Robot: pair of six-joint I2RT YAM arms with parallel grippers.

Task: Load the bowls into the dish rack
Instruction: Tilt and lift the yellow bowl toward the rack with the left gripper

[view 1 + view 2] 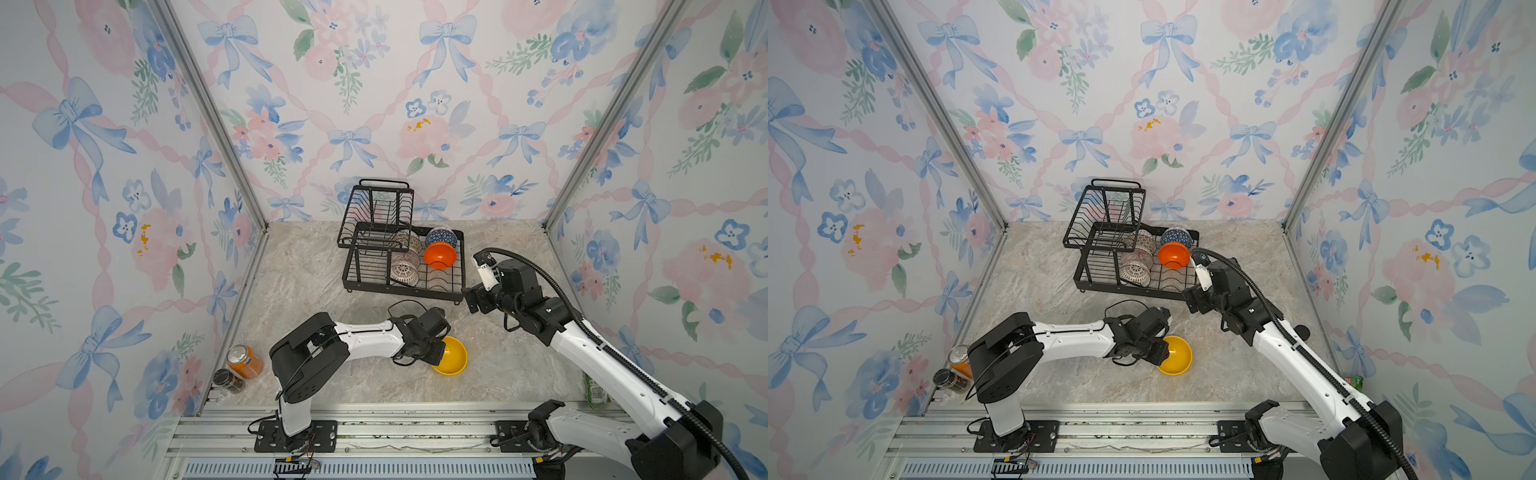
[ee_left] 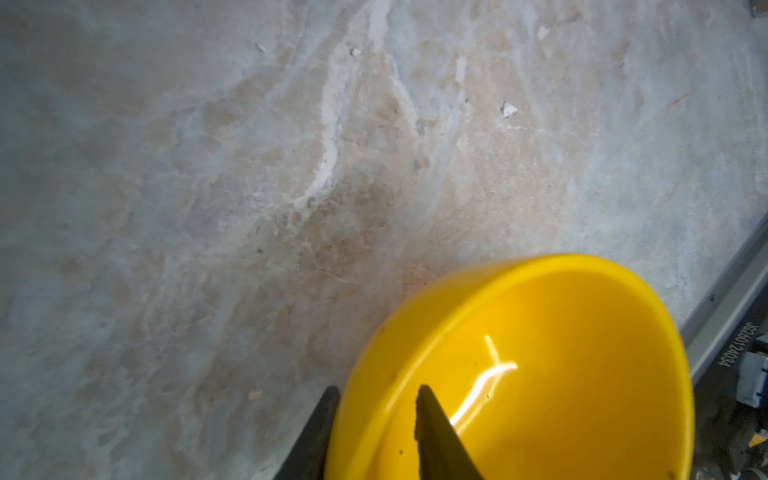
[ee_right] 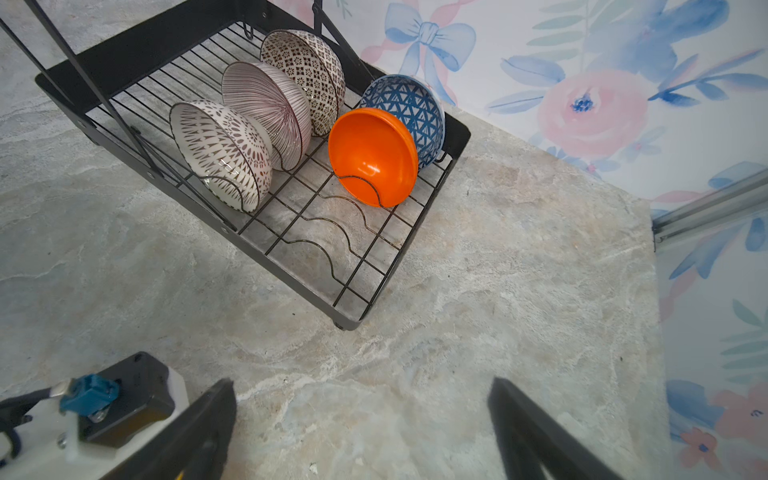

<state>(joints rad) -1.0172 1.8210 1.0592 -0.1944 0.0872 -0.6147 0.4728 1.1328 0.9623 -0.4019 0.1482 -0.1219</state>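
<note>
The left gripper point(image 2: 374, 390) straddles the rim of the yellow bowl point(image 2: 561, 353), one finger outside the wall and one inside. The jaws are narrowed close around the rim, though the wrist view is too tight to tell whether they actually pinch it. In both top views the bowl point(image 1: 451, 357) sits on the marble tabletop point(image 1: 316, 266), well apart from the dish rack point(image 1: 405, 294).

The right gripper point(image 3: 361, 415) hangs wide open and empty near the rack's corner. Five bowls stand on edge in the lower tray: black-and-white patterned bowl point(image 3: 224, 153), pink-striped bowl point(image 3: 266, 108) and lattice bowl point(image 3: 309, 70) in one row, orange bowl point(image 3: 372, 156) and blue geometric bowl point(image 3: 409, 108) beside them.
</note>
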